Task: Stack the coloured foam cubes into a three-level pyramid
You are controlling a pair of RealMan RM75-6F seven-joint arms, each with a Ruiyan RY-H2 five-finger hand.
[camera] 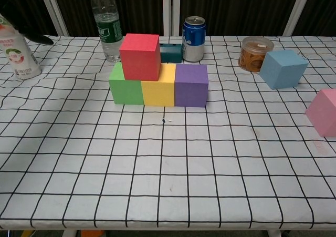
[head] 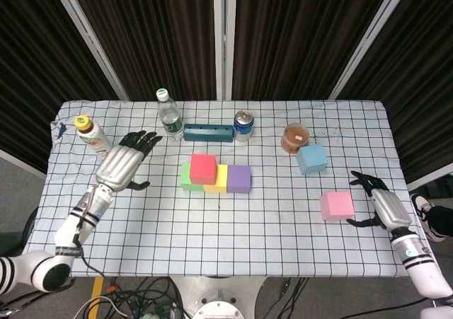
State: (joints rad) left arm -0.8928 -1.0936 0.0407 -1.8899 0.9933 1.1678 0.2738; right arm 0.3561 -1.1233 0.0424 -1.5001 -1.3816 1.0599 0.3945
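A red cube (head: pixel 202 168) is seen stacked on the green cube (head: pixel 186 180) and yellow cube (head: pixel 216 181), mid-frame. The left hand (head: pixel 123 165) is held spread and empty; the right hand (head: pixel 378 207) is spread beside the pink cube (head: pixel 335 205).

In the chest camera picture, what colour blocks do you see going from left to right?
Green cube → red cube on top → yellow cube → purple cube → blue cube → pink cube at the right edge.

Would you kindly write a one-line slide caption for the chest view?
Red cube rests across the green cube and yellow cube beside the purple cube; blue cube and pink cube wait aside.
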